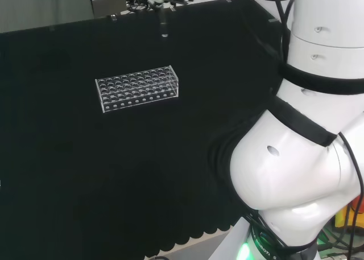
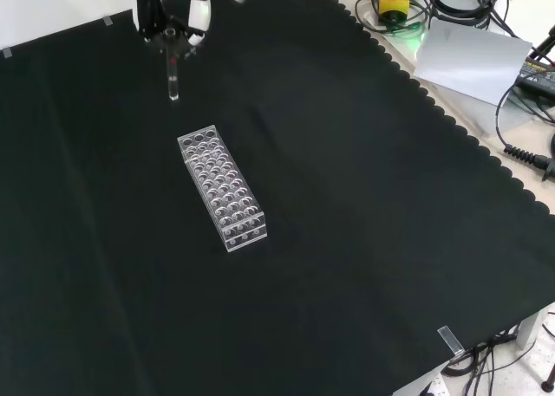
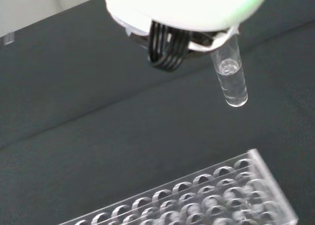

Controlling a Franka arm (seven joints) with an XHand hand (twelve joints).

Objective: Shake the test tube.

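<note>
The test tube [image 2: 173, 80] hangs upright from the hand [image 2: 170, 13], lifted clear of the rack [image 2: 222, 189] and well above the black cloth of the bench [image 2: 364, 240]. In the front view it sits at the far left, beyond the rack's far end. In the wrist view a little clear liquid shows in the tube's rounded lower end.

To shake it well, I judge the motion should be short and quick, side to side, with the tube kept close to upright so the liquid swirls and does not climb toward the open mouth. It should stay high enough that the rounded tip never strikes the rack, and the pinch must not slacken on the smooth glass.

The hand is curled round the tube's upper part, fingers pinching it near the mouth, palm facing down toward the cloth. In the head view it sits at the far edge of the cloth, beyond the rack.
</note>
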